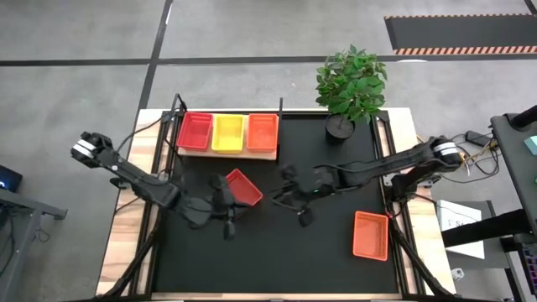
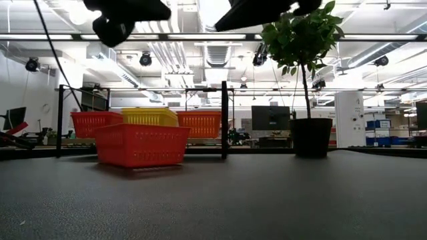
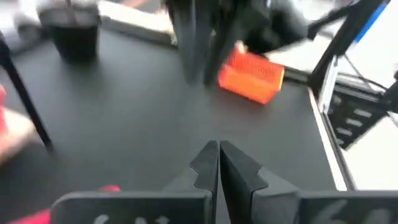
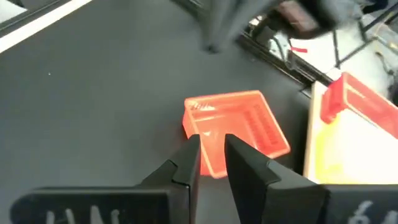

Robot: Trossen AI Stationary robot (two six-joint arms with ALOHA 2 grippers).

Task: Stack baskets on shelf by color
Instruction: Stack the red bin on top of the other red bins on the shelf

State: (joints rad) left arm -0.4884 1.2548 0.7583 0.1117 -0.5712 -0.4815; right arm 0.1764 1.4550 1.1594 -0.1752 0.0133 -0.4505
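A red basket [image 1: 244, 187] sits flat on the black mat, just in front of the shelf [image 1: 226, 153]; the low view shows this red basket [image 2: 140, 143] nearest the camera. On the shelf stand a red basket [image 1: 195, 131], a yellow basket [image 1: 228, 132] and an orange basket [image 1: 262, 131]. Another orange basket [image 1: 370, 235] lies on the mat near its right near corner. My left gripper [image 1: 231, 220] hovers shut beside the near left side of the loose red basket. My right gripper [image 1: 284, 197] hovers to that basket's right, its fingers [image 4: 211, 152] slightly apart and pointing at the red basket [image 4: 239, 127].
A potted plant [image 1: 348, 88] stands at the mat's far right corner, its pot [image 2: 310, 137] visible in the low view. Dark upright posts [image 2: 224, 120] flank the shelf. The mat is bare across its near half [image 1: 277, 260] but for the loose orange basket.
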